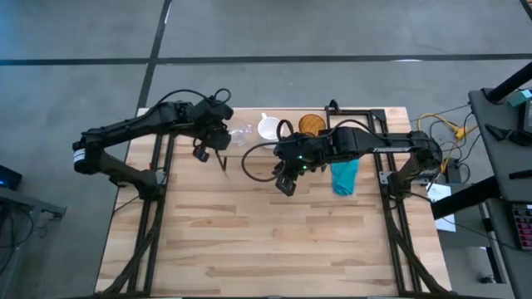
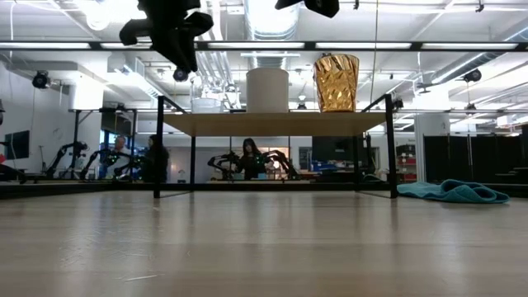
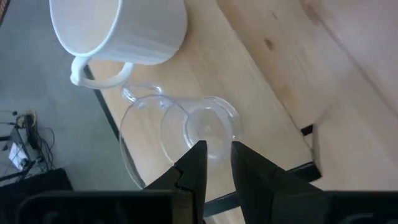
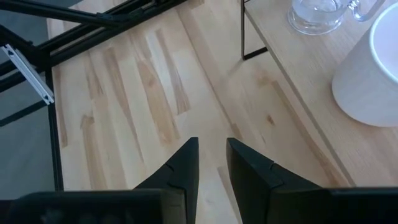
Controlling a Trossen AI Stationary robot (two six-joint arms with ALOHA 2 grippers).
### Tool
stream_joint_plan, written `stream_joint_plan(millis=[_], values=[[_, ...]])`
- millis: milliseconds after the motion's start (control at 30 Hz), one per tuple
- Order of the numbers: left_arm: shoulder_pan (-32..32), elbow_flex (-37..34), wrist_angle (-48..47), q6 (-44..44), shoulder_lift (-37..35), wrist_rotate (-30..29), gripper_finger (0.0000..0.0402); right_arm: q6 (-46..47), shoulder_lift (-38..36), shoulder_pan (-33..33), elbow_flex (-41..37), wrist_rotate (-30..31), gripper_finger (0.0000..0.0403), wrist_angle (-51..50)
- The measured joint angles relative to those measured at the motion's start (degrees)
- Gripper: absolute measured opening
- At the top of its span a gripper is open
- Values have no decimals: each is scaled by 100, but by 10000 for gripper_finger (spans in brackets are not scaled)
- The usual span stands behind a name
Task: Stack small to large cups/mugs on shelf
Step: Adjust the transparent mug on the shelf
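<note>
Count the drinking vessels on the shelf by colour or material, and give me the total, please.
Clear glass cup: 1
White mug: 1
Amber tumbler: 1
Total: 3, all standing side by side on the shelf.

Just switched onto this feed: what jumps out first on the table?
Three vessels stand in a row on the shelf: clear glass cup, white mug, amber tumbler. The left claw hovers just above the glass cup. The right claw hangs over bare tabletop in front of the shelf, beside a teal cloth.
</note>
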Motion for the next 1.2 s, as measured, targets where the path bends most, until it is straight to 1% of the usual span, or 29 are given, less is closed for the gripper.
stream_joint_plan(millis=[133, 500, 1000, 1200], values=[[12, 30, 66, -7, 105, -98, 59, 0, 0, 0, 1, -1, 77, 2], [103, 26, 77, 133, 109, -185, 59, -4, 0, 0, -1, -1, 77, 2], [115, -32, 62, 106, 109, -146, 59, -22, 0, 0, -2, -1, 77, 2], [115, -39, 64, -79, 109, -120, 59, -22, 0, 0, -2, -1, 77, 4]])
